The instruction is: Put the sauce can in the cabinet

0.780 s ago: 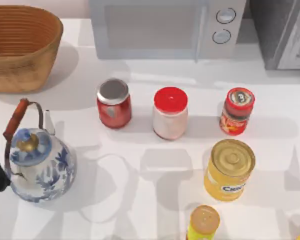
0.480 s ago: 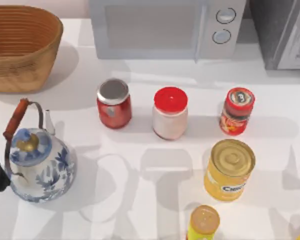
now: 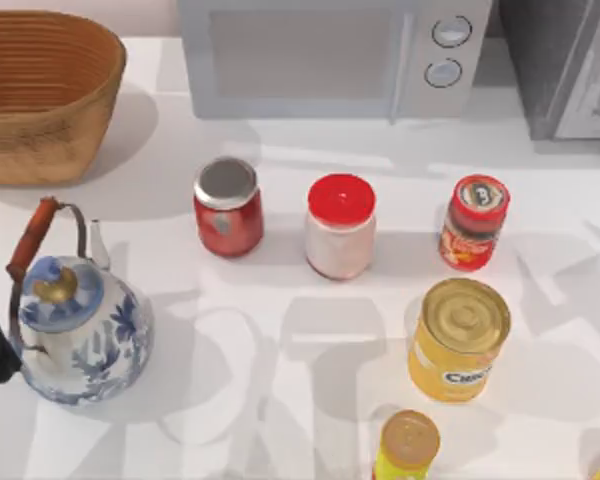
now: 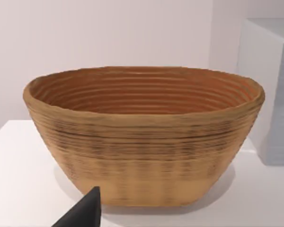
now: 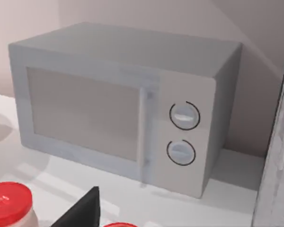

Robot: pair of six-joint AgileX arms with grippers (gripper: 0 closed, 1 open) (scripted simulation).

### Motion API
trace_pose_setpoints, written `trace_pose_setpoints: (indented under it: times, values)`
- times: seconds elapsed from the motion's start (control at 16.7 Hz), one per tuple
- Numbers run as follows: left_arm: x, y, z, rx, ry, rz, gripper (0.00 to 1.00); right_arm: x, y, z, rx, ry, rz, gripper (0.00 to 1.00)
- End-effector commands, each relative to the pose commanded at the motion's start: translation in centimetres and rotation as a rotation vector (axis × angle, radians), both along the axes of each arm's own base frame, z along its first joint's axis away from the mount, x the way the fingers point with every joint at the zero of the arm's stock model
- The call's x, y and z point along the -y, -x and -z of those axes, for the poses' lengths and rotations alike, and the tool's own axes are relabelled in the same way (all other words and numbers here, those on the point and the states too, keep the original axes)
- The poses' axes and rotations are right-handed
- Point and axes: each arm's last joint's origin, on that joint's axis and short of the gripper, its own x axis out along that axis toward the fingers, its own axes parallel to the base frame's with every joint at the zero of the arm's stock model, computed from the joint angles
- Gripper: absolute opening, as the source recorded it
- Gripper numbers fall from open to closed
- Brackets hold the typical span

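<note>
Sauce can [image 3: 474, 222] stands upright at right of centre in the top view, untouched, nothing gripping it. Cabinet [image 3: 565, 65] sits in the upper right corner, door looks shut, so you likely need it open before the can goes in. Jaw state: you cannot tell for either arm; each wrist view shows just a dark finger tip, left gripper [image 4: 83, 213] facing the basket [image 4: 144, 137], right gripper [image 5: 80, 210] facing the microwave [image 5: 118, 113].

Risks, as I judge them:
- Wrong pick. Red jar with silver lid [image 3: 227, 205] and red-lidded pale jar [image 3: 340, 225] stand in the same row; take the slim one with the printed lid.
- Big yellow can [image 3: 458, 338] sits just below the sauce can, near it. Come in from the lower edge and you may clip or topple it.
- Small orange-topped container [image 3: 408, 445] at the bottom edge is also in that lane.
- Slim can tips easily if a finger lands off-centre.

Open room: bare table [image 3: 570, 250] right of the sauce can, and between it and the cabinet. Approach from above or from the right. Teapot [image 3: 75, 320] at lower left is well apart from all this.
</note>
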Motion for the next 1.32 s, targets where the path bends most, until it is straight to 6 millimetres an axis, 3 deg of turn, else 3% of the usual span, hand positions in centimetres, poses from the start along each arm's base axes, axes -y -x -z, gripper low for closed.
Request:
trace_pose_setpoints:
  times: [0.24,0.48,0.66,0.84,1.14,1.32]
  values:
    - [0.0,0.0,0.0,0.000,0.000,0.000,1.00,-0.3,-6.5,-1.9,0.026,0.017,-0.276,1.00]
    - [0.0,0.0,0.0,0.000,0.000,0.000,1.00,-0.1,-14.0,-0.1,0.046,0.024,-0.544,1.00]
    - [0.0,0.0,0.0,0.000,0.000,0.000,1.00,0.5,-18.8,3.8,0.047,0.017,-0.718,1.00]
    - [0.0,0.0,0.0,0.000,0.000,0.000,1.00,1.3,-22.1,9.0,0.028,-0.005,-0.869,1.00]
    - [0.0,0.0,0.0,0.000,0.000,0.000,1.00,2.1,-24.1,17.6,-0.019,-0.059,-1.059,1.00]
    - [0.0,0.0,0.0,0.000,0.000,0.000,1.00,2.4,-24.3,20.9,-0.023,-0.073,-1.133,1.00]
